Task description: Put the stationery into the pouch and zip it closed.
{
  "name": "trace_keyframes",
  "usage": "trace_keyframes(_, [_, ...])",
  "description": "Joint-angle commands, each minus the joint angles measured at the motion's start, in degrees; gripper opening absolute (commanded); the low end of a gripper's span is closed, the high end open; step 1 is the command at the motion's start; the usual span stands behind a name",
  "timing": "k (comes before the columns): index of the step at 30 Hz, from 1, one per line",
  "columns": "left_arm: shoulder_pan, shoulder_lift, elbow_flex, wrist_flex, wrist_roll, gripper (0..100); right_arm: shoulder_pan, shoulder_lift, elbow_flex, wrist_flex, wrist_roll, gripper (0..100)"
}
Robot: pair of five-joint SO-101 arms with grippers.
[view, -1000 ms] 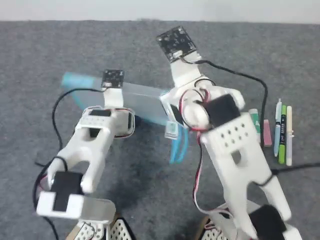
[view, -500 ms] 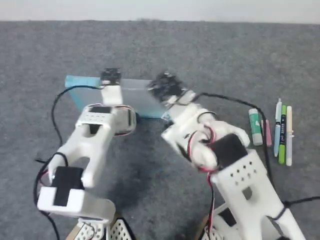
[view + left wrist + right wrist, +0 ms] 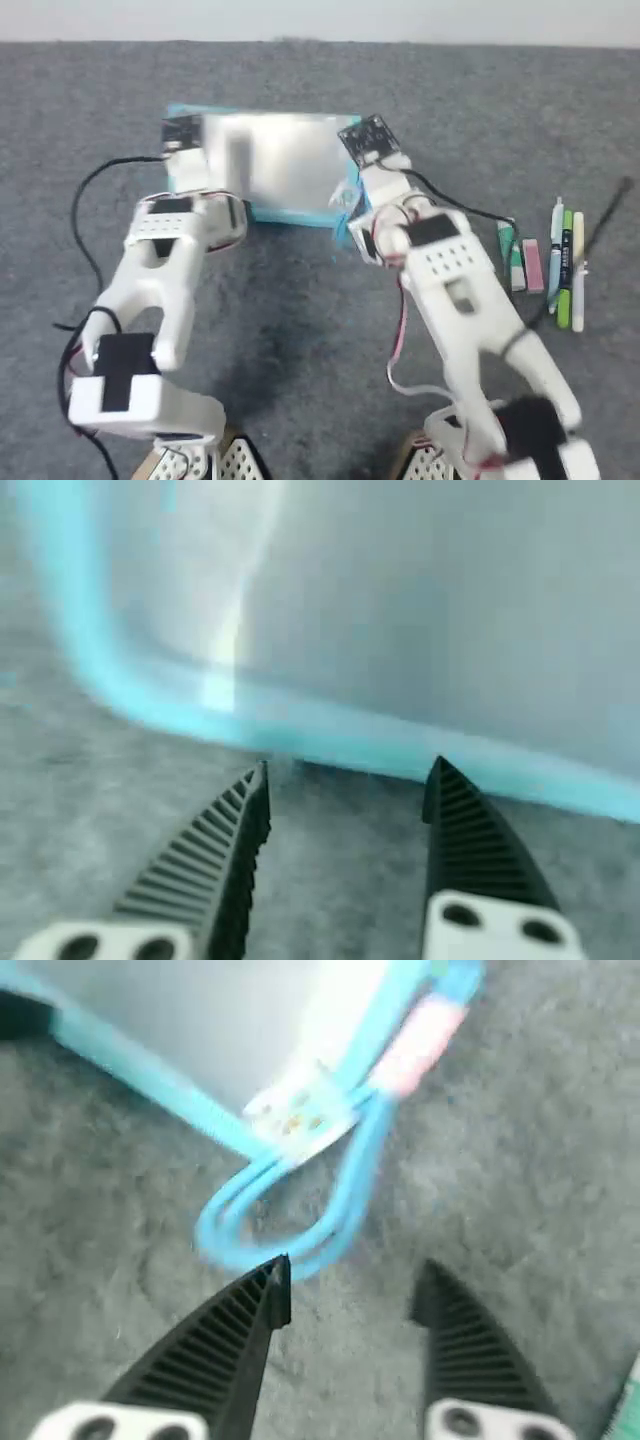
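Grey felt (image 3: 300, 340) is shown with the blue-edged pouch (image 3: 275, 165) laid flat toward 12 o'clock. The left gripper (image 3: 350, 780) and right gripper (image 3: 350, 1275) are held, jaws apart, at its near edge. Pens (image 3: 563, 265) are lined up at 3 o'clock.

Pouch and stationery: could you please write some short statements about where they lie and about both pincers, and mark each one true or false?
1. The pens lie on the carpet, outside the pouch. True.
2. The left pincer is shut on the pouch. False: it is open and empty, at the pouch's blue edge.
3. The right pincer is open, close to the pouch's blue loop. True.
4. The pink eraser is inside the pouch. False: it lies beside the pens.
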Motion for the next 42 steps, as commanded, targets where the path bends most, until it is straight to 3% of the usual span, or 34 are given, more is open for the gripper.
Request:
trace_keyframes(1, [-5.0, -2.5, -3.7, 0.9, 1.2, 24, 1.0, 5.9, -11.4, -1.0, -1.0, 22.9])
trace_keyframes(11, [-5.9, -15.0, 5.6, 0.5, 0.7, 24, 2.6, 35.1, -45.8, 3.8, -1.5, 21.0])
trace_keyframes(18, [-5.8, -18.1, 8.0, 0.5, -1.1, 24, 6.3, 49.6, -60.3, 3.4, -1.6, 21.0])
trace_keyframes(42, [-5.8, -18.3, 9.1, 0.6, -1.3, 24, 5.1, 63.5, -64.6, -1.9, -1.5, 20.8])
